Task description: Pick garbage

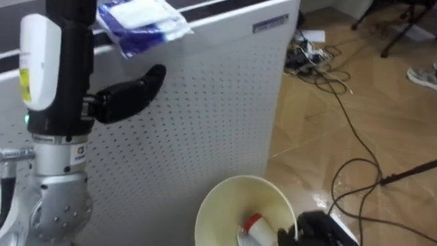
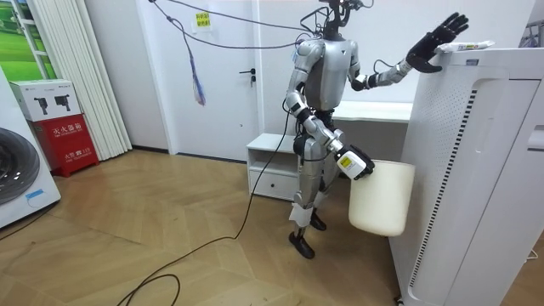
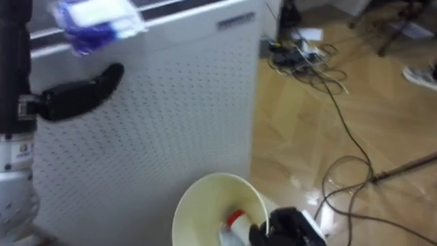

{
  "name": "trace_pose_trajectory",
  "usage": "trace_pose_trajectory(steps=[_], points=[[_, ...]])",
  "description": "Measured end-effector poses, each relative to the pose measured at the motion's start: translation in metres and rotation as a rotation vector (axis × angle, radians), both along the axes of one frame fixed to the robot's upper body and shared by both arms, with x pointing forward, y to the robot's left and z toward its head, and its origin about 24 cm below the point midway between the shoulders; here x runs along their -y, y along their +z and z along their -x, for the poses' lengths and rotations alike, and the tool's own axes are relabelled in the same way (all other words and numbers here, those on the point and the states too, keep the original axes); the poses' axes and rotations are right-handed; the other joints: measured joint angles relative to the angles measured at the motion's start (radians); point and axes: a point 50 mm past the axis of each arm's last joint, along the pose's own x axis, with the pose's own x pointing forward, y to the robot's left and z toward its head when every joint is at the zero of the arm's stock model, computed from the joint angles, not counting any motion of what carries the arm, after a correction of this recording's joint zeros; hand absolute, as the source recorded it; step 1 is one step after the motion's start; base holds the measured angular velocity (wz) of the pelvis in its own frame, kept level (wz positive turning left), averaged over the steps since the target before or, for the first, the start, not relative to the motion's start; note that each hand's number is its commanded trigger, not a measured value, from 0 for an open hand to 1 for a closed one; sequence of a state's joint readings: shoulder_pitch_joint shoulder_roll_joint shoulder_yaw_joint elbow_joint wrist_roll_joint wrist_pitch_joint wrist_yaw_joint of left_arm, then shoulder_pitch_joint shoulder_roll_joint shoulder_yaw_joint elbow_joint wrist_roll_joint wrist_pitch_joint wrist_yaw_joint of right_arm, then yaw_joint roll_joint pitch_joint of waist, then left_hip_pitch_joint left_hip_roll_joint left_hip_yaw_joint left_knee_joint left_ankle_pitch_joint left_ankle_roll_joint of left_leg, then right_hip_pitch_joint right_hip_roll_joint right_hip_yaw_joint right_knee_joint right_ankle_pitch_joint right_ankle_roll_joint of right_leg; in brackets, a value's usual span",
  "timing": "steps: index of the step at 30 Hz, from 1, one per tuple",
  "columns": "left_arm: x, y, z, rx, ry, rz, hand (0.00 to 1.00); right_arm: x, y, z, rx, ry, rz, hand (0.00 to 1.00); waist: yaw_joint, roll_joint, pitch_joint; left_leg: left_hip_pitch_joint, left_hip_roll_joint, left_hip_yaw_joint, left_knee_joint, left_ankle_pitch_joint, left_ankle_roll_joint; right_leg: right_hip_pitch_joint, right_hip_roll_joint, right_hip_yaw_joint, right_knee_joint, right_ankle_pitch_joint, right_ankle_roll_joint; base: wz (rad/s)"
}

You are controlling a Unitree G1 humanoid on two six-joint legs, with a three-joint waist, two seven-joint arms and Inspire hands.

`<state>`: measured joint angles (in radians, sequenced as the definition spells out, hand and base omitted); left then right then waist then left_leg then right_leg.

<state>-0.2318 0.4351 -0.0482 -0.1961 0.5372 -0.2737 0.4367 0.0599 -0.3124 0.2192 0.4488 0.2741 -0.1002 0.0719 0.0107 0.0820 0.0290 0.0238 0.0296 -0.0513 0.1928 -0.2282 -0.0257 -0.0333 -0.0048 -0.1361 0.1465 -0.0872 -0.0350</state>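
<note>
In the room view, from its left, stand one washer [image 2: 17,183], one red box [image 2: 66,140] and one low white cabinet [image 2: 272,170]; the robot stands upright in front of the cabinet, beside one tall white unit [image 1: 205,102] with a perforated side; one arm is raised to the unit's top and the other is lowered at the hip.

From the head, the left hand [image 1: 126,96] is up against the perforated side near the top edge; its fingers are stretched out straight and hold nothing. One blue-and-white packet [image 1: 140,20], the garbage, lies on the unit's top at the edge, just above that hand and apart from it.

Lower down and further right is one cream bin [image 1: 235,195], its mouth facing the camera; in the room view it hangs off the floor, just beside the unit. One white bottle [image 1: 252,229] with a red cap lies inside it. The right hand [image 1: 317,231] is at the bin's rim on the right, fingers curled over the edge, gripping the bin.

Past the unit, several dark cables [image 1: 341,89] trail across the wooden floor.
</note>
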Motion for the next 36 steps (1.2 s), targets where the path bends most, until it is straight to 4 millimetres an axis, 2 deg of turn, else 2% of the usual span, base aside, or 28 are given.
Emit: trace_pose_trajectory(steps=[1, 2, 3, 4, 6, 7, 10, 15, 18, 22, 30, 36], points=[[0.002, 0.005, -0.002, 0.010, -0.013, -0.020, 0.00, 0.004, 0.000, 0.000, 0.001, -0.017, 0.012, 1.00, -0.006, -0.005, 0.0029, -0.052, -0.004, 0.043, -0.012, 0.011, 0.003, -0.001, -0.010, 0.056, -0.007, -0.002, 0.004, 0.34], [0.005, 0.008, -0.003, 0.021, -0.024, -0.034, 0.00, 0.008, -0.001, 0.001, -0.008, -0.033, 0.030, 1.00, -0.005, -0.012, 0.0027, -0.105, -0.006, 0.076, -0.020, 0.073, 0.037, -0.006, -0.021, 0.070, -0.002, -0.011, 0.020, 0.31], [0.006, 0.008, -0.003, 0.022, -0.028, -0.037, 0.00, 0.010, -0.002, 0.002, -0.018, -0.037, 0.038, 1.00, -0.002, -0.014, -0.0004, -0.100, -0.007, 0.091, -0.014, 0.086, 0.038, -0.008, -0.025, 0.070, 0.004, -0.014, 0.026, 0.20], [0.009, 0.006, -0.003, 0.019, -0.035, -0.053, 0.00, 0.012, -0.002, 0.004, -0.026, -0.038, 0.044, 1.00, 0.001, -0.012, -0.0017, -0.086, -0.011, 0.103, -0.014, 0.089, 0.040, -0.001, -0.028, 0.051, 0.009, -0.016, 0.028, 0.00], [0.008, 0.004, -0.004, 0.008, -0.022, -0.061, 0.00, 0.010, -0.003, 0.004, -0.027, -0.032, 0.037, 1.00, 0.011, -0.012, -0.0016, -0.061, -0.018, 0.101, -0.017, 0.089, 0.040, 0.021, -0.028, 0.043, 0.003, -0.017, 0.031, -0.11], [0.007, 0.003, -0.006, -0.003, -0.016, -0.060, 0.00, 0.008, -0.002, 0.003, -0.022, -0.030, 0.032, 1.00, 0.013, -0.010, -0.0025, -0.047, -0.023, 0.102, -0.018, 0.088, 0.040, 0.035, -0.032, 0.025, 0.002, -0.018, 0.032, -0.09], [0.006, 0.001, -0.008, -0.037, -0.010, -0.073, 0.00, 0.004, -0.002, 0.003, -0.022, -0.016, 0.016, 1.00, 0.005, 0.001, -0.0098, -0.031, -0.029, 0.106, -0.024, 0.088, 0.041, 0.054, -0.045, -0.004, 0.005, -0.025, 0.042, 0.08], [0.005, -0.002, -0.012, -0.106, 0.005, -0.100, 0.00, 0.003, -0.001, 0.001, -0.018, -0.001, 0.008, 1.00, 0.001, 0.015, -0.0122, -0.027, -0.041, 0.107, -0.024, 0.088, 0.042, 0.060, -0.046, -0.004, 0.006, -0.030, 0.049, 0.04], [0.002, -0.008, -0.016, -0.163, 0.015, -0.112, 0.00, 0.003, -0.002, 0.001, -0.034, 0.008, 0.004, 1.00, -0.002, 0.022, -0.0113, -0.019, -0.042, 0.107, -0.023, 0.085, 0.054, 0.066, -0.046, -0.003, 0.010, -0.035, 0.048, 0.00], [0.000, -0.011, -0.018, -0.202, 0.023, -0.127, 0.00, 0.005, -0.003, 0.002, -0.054, 0.023, 0.005, 1.00, -0.002, 0.023, -0.0116, -0.019, -0.043, 0.106, -0.020, 0.086, 0.056, 0.065, -0.048, 0.005, 0.027, -0.046, 0.053, 0.00], [0.001, -0.013, -0.019, -0.231, 0.014, -0.145, 0.00, 0.006, 0.001, 0.001, -0.046, 0.064, -0.004, 1.00, 0.015, 0.026, -0.0147, -0.018, -0.044, 0.107, -0.016, 0.087, 0.057, 0.065, -0.047, -0.002, 0.027, -0.047, 0.049, 0.00], [0.001, -0.013, -0.020, -0.252, 0.011, -0.157, 0.00, 0.002, 0.001, 0.001, -0.046, 0.086, -0.012, 1.00, 0.015, 0.024, -0.0167, -0.019, -0.043, 0.106, -0.016, 0.088, 0.057, 0.068, -0.050, -0.003, 0.027, -0.050, 0.049, 0.01]])
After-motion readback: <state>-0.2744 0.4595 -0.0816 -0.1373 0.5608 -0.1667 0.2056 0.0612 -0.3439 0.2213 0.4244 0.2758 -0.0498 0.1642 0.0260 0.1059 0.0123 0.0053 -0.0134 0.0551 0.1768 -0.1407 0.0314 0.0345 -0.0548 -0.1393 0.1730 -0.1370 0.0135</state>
